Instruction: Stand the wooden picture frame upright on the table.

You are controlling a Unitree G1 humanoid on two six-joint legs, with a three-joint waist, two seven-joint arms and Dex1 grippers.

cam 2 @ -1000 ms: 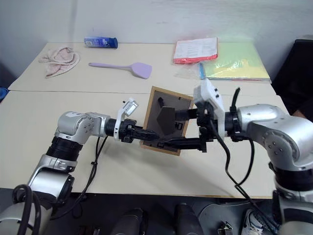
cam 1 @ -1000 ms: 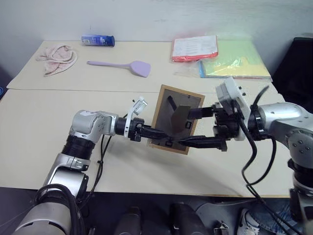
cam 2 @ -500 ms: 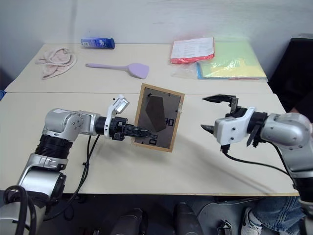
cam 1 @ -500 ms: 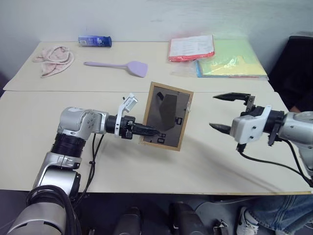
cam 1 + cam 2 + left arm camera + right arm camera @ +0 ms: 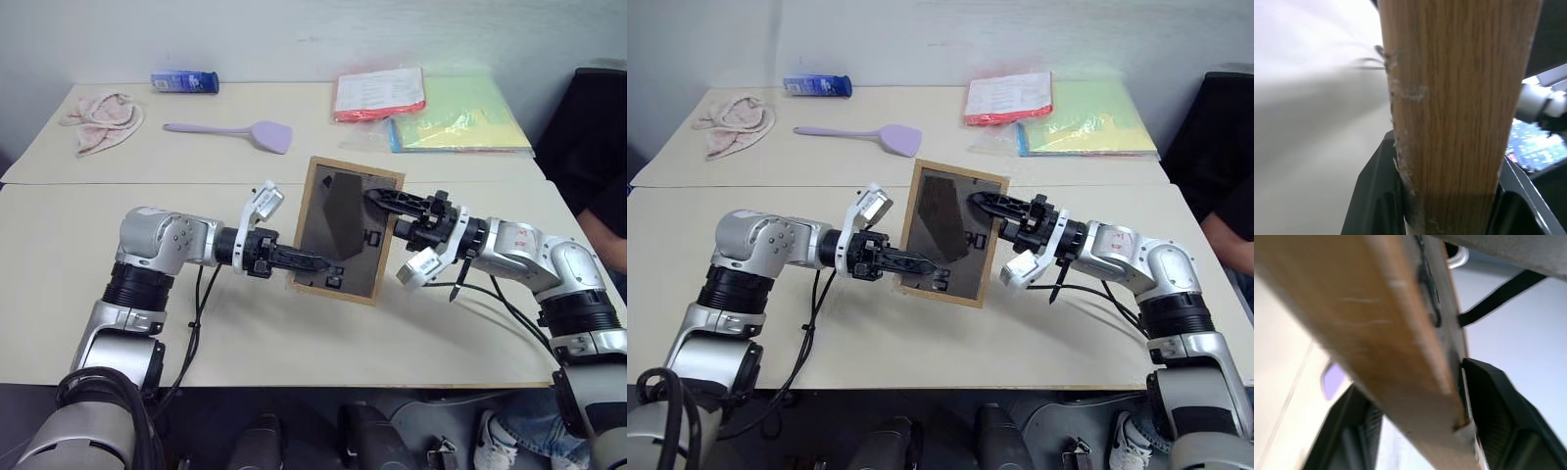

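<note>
Two beige panels meeting at a seam form the table [image 5: 88, 294], set against a pale wall. Above it the wooden picture frame [image 5: 345, 230] is held tilted, its dark back showing. The left gripper [image 5: 312, 262] grasps its lower left edge; the right gripper [image 5: 380, 201] straddles its upper right edge, and I cannot tell whether it presses.

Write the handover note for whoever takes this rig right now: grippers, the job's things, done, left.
Left gripper: shut on the lower left edge of the small light-wood picture frame, holding it tilted above the large cream tabletop, dark back panel toward the head camera.
Right gripper: at the frame's upper right edge, a finger on each side of the wood; a firm clamp can't be confirmed.
Done: frame lifted, both arms on it.
Left: the easel stand is already folded out from the back; set the frame down standing, release.
</note>
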